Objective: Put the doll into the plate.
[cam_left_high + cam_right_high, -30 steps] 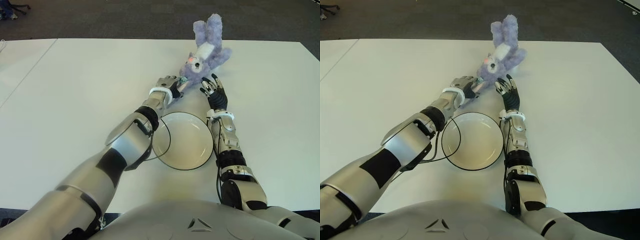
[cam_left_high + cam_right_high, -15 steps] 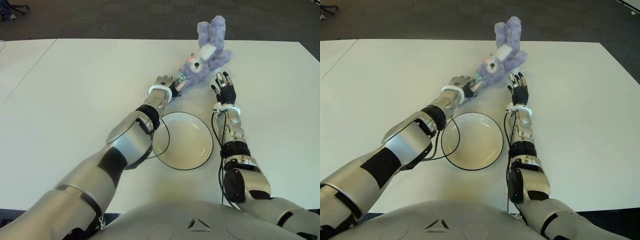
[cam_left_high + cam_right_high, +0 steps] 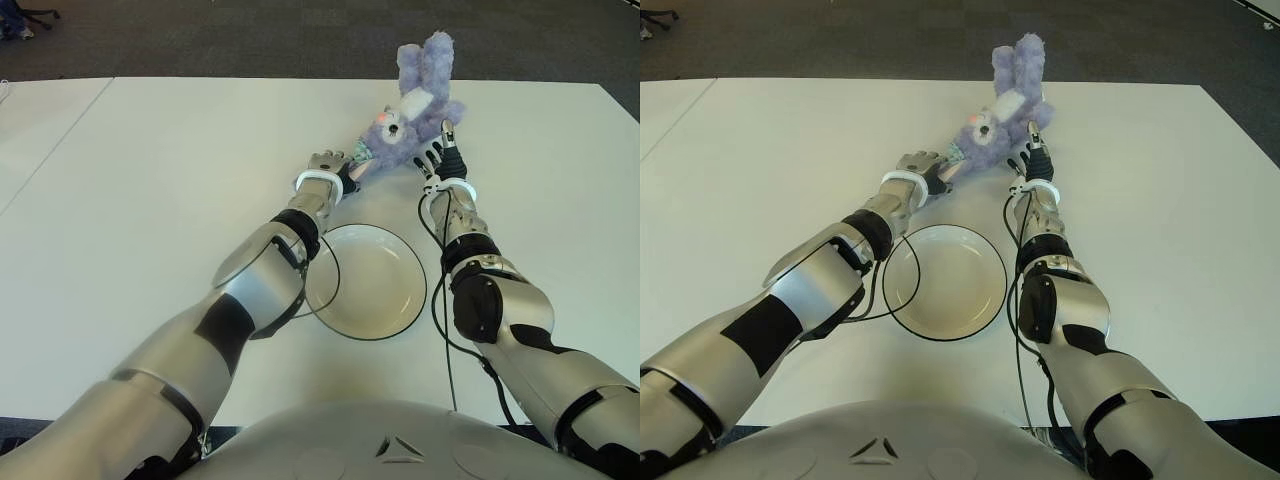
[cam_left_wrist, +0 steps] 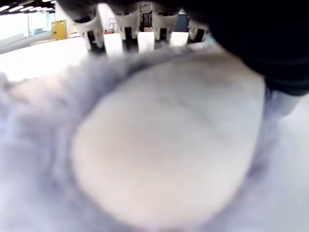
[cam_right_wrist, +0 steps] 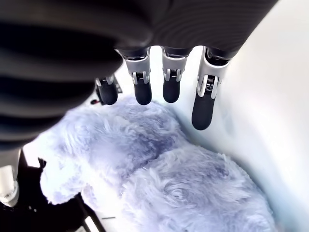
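Note:
The doll point(image 3: 415, 105), a purple plush rabbit, lies near the far edge of the white table point(image 3: 150, 180). My left hand point(image 3: 345, 168) reaches past the plate and is open around the doll's near end; in the left wrist view the plush point(image 4: 159, 145) fills the picture under spread fingers point(image 4: 145, 41). My right hand point(image 3: 441, 150) is stretched out at the doll's right side, open, with straight fingers point(image 5: 203, 108) over the fur point(image 5: 169, 183). The white plate point(image 3: 370, 285) with a dark rim sits empty between my forearms, nearer to me than the doll.
Dark carpet point(image 3: 250, 35) lies beyond the table's far edge. A second white tabletop point(image 3: 40, 120) joins on the left. A black cable point(image 3: 325, 290) runs from my left arm over the plate's left rim.
My right hand has advanced from beside the plate to the doll's right flank. The doll's far end has shifted slightly right. My left hand has stayed open.

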### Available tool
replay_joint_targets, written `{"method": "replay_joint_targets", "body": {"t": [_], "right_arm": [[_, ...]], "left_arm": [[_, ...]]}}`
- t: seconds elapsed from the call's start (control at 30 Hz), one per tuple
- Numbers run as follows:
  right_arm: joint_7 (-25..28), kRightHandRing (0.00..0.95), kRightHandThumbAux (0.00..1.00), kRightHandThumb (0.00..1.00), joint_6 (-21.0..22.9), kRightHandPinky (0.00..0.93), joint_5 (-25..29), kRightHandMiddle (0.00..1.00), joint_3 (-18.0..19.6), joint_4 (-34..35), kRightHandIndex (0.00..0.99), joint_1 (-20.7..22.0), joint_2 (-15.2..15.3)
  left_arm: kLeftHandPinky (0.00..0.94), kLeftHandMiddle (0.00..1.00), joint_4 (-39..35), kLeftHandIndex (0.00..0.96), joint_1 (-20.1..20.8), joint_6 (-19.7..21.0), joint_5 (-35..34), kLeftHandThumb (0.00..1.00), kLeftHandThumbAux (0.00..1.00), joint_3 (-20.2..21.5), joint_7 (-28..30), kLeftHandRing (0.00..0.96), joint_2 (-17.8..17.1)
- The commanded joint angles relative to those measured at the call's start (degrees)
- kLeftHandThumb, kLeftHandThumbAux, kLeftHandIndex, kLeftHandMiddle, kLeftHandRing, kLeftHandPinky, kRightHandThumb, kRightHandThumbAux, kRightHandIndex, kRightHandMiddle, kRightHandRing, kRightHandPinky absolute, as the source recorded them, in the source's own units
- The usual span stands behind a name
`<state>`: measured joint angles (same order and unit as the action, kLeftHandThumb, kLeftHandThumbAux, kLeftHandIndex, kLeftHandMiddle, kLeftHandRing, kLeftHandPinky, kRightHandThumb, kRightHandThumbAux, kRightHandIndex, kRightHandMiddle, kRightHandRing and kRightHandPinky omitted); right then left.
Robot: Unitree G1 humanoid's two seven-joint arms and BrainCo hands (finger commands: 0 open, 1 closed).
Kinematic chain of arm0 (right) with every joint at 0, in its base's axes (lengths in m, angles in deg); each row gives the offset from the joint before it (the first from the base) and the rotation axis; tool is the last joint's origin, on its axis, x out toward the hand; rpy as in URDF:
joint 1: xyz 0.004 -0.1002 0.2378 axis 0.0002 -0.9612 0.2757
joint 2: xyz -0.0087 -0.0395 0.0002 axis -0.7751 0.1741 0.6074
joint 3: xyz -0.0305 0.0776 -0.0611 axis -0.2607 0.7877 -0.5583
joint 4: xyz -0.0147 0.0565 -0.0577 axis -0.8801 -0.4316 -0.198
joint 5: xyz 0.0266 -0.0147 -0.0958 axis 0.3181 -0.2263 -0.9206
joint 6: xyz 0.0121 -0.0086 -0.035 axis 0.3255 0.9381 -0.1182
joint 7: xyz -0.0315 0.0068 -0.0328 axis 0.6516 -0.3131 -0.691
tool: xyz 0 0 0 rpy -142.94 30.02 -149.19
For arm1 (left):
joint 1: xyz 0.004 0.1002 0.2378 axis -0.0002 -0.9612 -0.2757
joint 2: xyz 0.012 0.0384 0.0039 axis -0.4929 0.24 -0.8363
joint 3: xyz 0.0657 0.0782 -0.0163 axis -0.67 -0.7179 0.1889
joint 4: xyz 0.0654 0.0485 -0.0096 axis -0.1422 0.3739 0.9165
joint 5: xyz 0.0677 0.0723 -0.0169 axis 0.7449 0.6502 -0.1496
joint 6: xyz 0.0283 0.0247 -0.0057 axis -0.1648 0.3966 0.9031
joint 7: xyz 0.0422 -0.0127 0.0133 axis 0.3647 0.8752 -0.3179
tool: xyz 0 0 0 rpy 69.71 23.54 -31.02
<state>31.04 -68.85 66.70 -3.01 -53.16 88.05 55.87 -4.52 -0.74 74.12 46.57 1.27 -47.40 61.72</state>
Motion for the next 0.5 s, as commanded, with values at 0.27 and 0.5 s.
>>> {"method": "replay_joint_targets", "body": {"t": [0.27, 0.5], "right_arm": [[-3.77, 0.0, 0.414, 0.095, 7.08, 0.0, -1.17, 0.0, 1.52, -8.81, 0.0, -0.38, -0.39], [-3.1, 0.0, 0.373, 0.098, 6.4, 0.04, -5.15, 0.0, -1.95, -8.65, 0.0, 1.31, -1.0]], "left_arm": [[0.314, 0.04, 0.29, 0.0, -2.43, -3.94, -14.46, 0.418, 0.447, 16.43, -2.88, 0.183, 3.23], [0.367, 0.142, -0.57, 0.0, -1.19, -7.87, -19.02, 0.286, 0.474, 21.83, -3.73, 0.267, 3.13]]}}
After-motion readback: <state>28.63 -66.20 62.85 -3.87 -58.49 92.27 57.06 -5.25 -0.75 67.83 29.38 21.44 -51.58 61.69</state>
